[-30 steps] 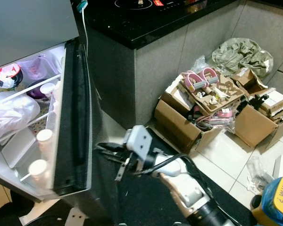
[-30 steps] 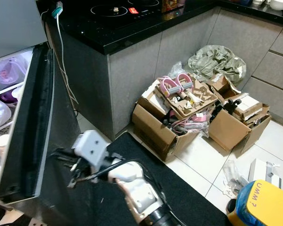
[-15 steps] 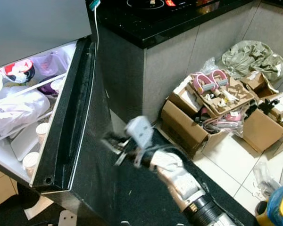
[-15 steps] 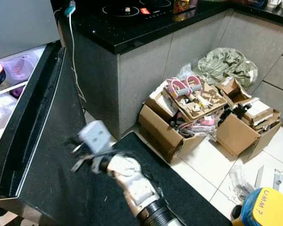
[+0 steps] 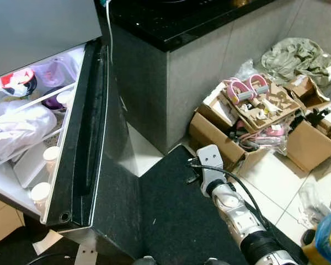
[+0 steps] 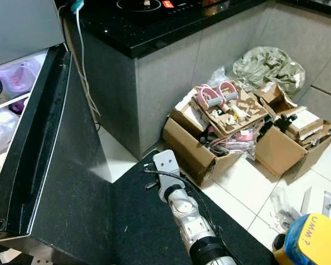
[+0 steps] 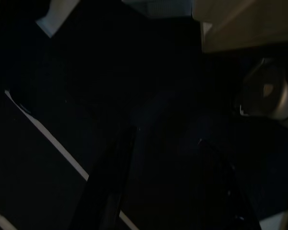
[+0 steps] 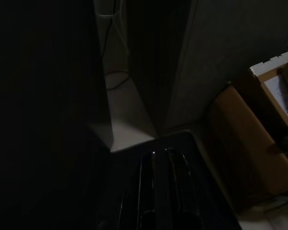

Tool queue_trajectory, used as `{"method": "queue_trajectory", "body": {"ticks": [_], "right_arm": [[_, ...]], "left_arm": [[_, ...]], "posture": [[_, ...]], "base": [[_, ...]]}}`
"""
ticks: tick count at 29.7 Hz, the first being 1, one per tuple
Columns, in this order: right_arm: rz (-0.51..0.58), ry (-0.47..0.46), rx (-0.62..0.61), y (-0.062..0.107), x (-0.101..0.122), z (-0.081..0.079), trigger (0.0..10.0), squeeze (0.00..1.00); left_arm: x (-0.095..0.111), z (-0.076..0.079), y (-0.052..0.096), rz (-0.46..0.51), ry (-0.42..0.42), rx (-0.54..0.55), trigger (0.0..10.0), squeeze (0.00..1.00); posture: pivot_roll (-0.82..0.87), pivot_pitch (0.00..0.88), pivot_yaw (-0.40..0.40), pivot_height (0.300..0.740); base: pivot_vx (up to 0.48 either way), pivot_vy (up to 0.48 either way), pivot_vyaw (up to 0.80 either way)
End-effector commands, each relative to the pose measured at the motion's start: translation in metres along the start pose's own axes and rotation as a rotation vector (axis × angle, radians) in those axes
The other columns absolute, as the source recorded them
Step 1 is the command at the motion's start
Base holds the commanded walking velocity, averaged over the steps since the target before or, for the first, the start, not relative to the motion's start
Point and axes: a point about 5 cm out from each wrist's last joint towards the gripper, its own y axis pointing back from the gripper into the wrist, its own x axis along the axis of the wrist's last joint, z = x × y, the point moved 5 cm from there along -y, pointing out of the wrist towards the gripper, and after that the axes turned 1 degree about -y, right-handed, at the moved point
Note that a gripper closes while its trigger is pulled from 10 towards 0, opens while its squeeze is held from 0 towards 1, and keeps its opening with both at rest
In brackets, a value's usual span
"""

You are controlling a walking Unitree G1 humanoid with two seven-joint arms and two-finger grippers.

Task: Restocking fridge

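The right gripper [image 5: 192, 168] hovers over the dark floor mat [image 5: 176, 221], its fingers [image 8: 156, 191] close together, gripping nothing, just beside the cardboard boxes [image 5: 220, 138]. Left of it stands the open fridge door [image 5: 91, 138], cups [image 5: 41, 193] on its shelf. The left gripper's [image 7: 168, 177] fingers are spread in shade.

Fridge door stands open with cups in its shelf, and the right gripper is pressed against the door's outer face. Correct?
Not quite. The fridge door is open, with cups in its shelf, but the right gripper is clear of the door, over the dark floor mat near the cardboard boxes. The left eye view shows the gap.
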Motion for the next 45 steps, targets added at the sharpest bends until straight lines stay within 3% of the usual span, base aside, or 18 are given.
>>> {"method": "queue_trajectory", "body": {"ticks": [1,3,6,10,13,14,16,20,23,28,29,36,38,39,40,41,44,45], "right_arm": [[0.119,0.028,0.143,-0.005,0.036,-0.036,10.0,0.0],[0.193,0.06,0.242,-0.005,0.061,-0.061,10.0,0.0],[0.248,0.087,0.313,-0.004,0.081,-0.079,10.0,0.0],[0.354,0.112,0.458,0.005,0.118,-0.114,10.0,0.0],[0.38,0.117,0.53,0.013,0.125,-0.127,10.0,0.0],[0.398,0.149,0.602,0.021,0.128,-0.141,10.0,0.0],[0.403,0.163,0.628,0.024,0.128,-0.145,10.0,0.0],[0.408,0.183,0.673,0.029,0.128,-0.152,10.0,0.0],[0.404,0.189,0.677,0.029,0.127,-0.152,10.0,0.0],[0.393,0.205,0.674,0.027,0.126,-0.148,10.0,0.0],[0.389,0.212,0.683,0.026,0.127,-0.147,10.0,0.0],[0.397,0.222,0.733,0.032,0.13,-0.152,10.0,0.0],[0.41,0.213,0.783,0.039,0.134,-0.157,10.0,0.0],[0.419,0.207,0.823,0.044,0.135,-0.162,10.0,0.0],[0.419,0.207,0.823,0.044,0.135,-0.162,10.0,0.0],[0.422,0.201,0.847,0.047,0.137,-0.167,10.0,0.0],[0.429,0.198,0.853,0.048,0.139,-0.171,10.0,0.0],[0.434,0.196,0.851,0.048,0.141,-0.172,10.0,0.0]], "left_arm": [[-0.012,0.007,0.002,-0.054,-0.014,-0.077,10.0,0.0],[-0.013,0.012,0.002,-0.071,-0.036,-0.126,10.0,0.0],[-0.013,0.011,0.002,-0.074,-0.071,-0.132,10.0,0.0],[-0.013,0.0,0.002,-0.067,-0.117,-0.034,10.0,0.0],[-0.012,-0.002,0.002,-0.061,-0.133,-0.009,10.0,0.0],[-0.011,-0.01,0.002,-0.05,-0.126,0.073,10.0,0.0],[-0.012,-0.015,0.003,-0.05,-0.102,0.118,10.0,0.0],[-0.022,-0.024,0.007,-0.091,0.025,0.231,10.0,0.0],[-0.023,-0.023,0.007,-0.099,0.035,0.229,10.0,0.0],[-0.02,-0.012,0.003,-0.104,-0.063,0.094,10.0,0.0],[-0.019,-0.003,0.002,-0.115,-0.129,-0.008,10.0,0.0],[-0.023,0.008,0.003,-0.151,-0.159,-0.121,10.0,0.0],[-0.021,0.018,0.004,-0.153,-0.229,-0.22,10.0,0.0],[-0.02,0.029,0.005,-0.149,-0.312,-0.329,10.0,0.0],[-0.02,0.029,0.005,-0.149,-0.312,-0.329,10.0,0.0],[-0.019,0.034,0.006,-0.147,-0.428,-0.388,10.0,0.0],[-0.017,0.031,0.005,-0.14,-0.478,-0.372,10.0,0.0],[-0.015,0.027,0.004,-0.13,-0.45,-0.324,10.0,0.0]], "posture": [[0.06,0.124,-0.001,0.74],[0.06,0.123,0.001,0.74],[0.06,0.124,0.007,0.74],[0.07,0.124,0.011,0.74],[0.07,0.124,0.01,0.74],[0.07,0.125,0.009,0.74],[0.07,0.124,0.009,0.74],[0.07,0.126,0.006,0.74],[0.08,0.126,0.007,0.74],[0.08,0.13,0.011,0.74],[0.08,0.131,0.012,0.74],[0.08,0.131,0.01,0.74],[0.08,0.133,0.004,0.74],[0.08,0.132,0.002,0.74],[0.08,0.132,0.002,0.74],[0.08,0.131,0.004,0.74],[0.08,0.129,0.004,0.74],[0.08,0.128,0.004,0.74]], "base": [[0.0,0.0,0.0],[0.0,0.0,0.0],[0.0,0.0,0.0],[0.0,0.0,0.0],[0.0,0.0,0.0],[0.0,0.0,0.0],[0.0,0.0,0.0],[0.0,0.0,0.0],[0.0,0.0,0.0],[0.0,0.0,0.0],[0.0,0.0,0.0],[0.0,0.0,0.0],[0.0,0.0,0.0],[0.0,0.0,0.0],[0.0,0.0,0.0],[0.0,0.0,0.0],[0.0,0.0,0.0],[0.0,0.0,0.0]]}}
